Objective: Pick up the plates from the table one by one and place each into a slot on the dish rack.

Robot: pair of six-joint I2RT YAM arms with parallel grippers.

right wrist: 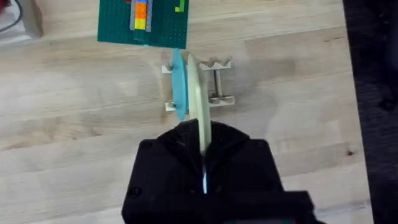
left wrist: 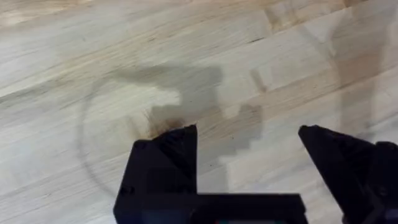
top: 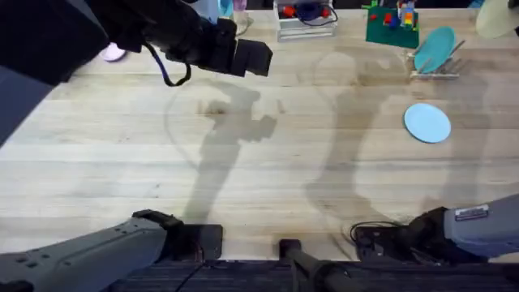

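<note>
Pale plank bench (top: 243, 162) with a light blue round plastic plate (top: 427, 122).
We think it's light and slippery: pinch its rim. Left pincer (left wrist: 247, 134) released; right pincer (right wrist: 202, 142) grasps a pale yellow plate (right wrist: 198, 93).

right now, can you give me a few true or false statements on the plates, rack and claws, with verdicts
1. The right claw grips a pale yellow plate held on edge. True.
2. The light blue plate is slotted into the dish rack. False: it lies flat on the table, apart from the rack.
3. A teal plate stands in the dish rack. True.
4. The left claw holds a plate. False: it is open and empty over bare tabletop.
</note>
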